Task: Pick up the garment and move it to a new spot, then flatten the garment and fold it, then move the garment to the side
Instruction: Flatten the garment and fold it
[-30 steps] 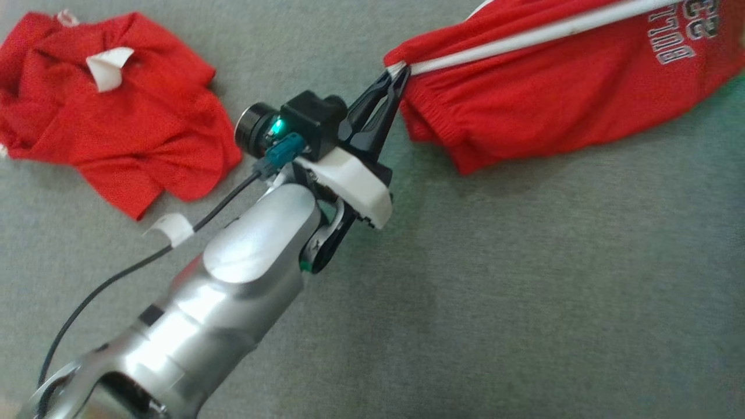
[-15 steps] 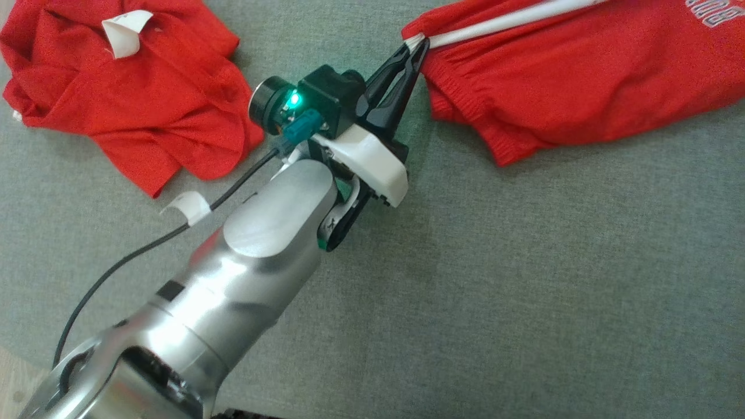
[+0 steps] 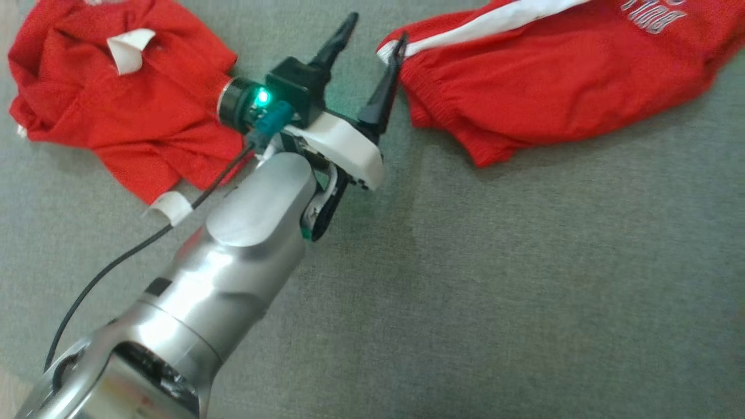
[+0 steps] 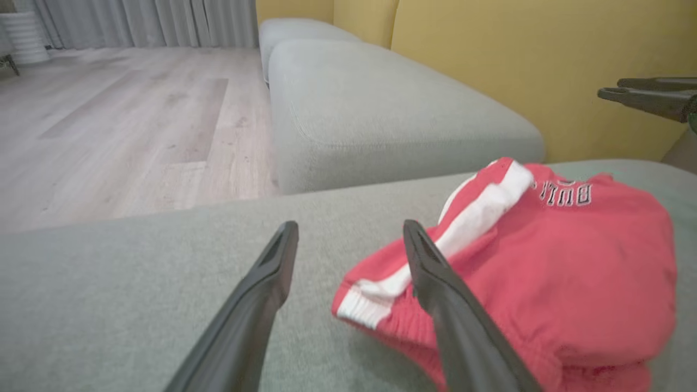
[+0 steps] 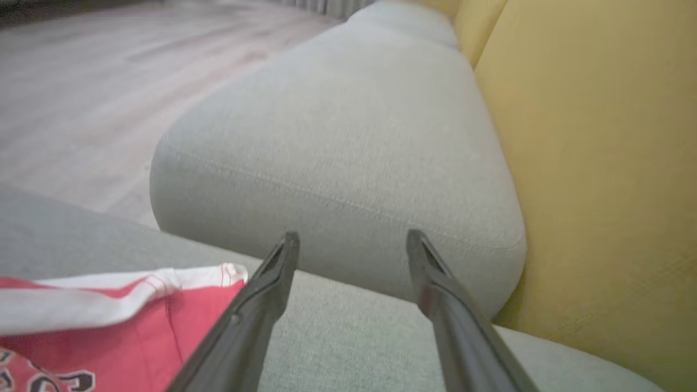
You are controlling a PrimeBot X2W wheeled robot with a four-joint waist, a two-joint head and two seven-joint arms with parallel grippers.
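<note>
Looking down, I see my left gripper (image 3: pixel 376 29) spread wide, holding nothing, one finger (image 3: pixel 387 87) at the banded corner of the shorts (image 3: pixel 553 99) lying rumpled on the cushion (image 3: pixel 524 291). My right gripper (image 5: pixel 353 235) gapes empty beside them.

The left end effector (image 3: pixel 376 29), which was pinched shut on the white-edged corner of the red shorts (image 3: pixel 553 93), has let go. Its two fingers now stand wide apart, one of them touching or just beside that corner. The corner has settled onto the grey cushion (image 3: pixel 524 291). The white stripe (image 3: pixel 495 20), earlier pulled thin and taut, now lies slack and broader. The head camera has shifted slightly.
</note>
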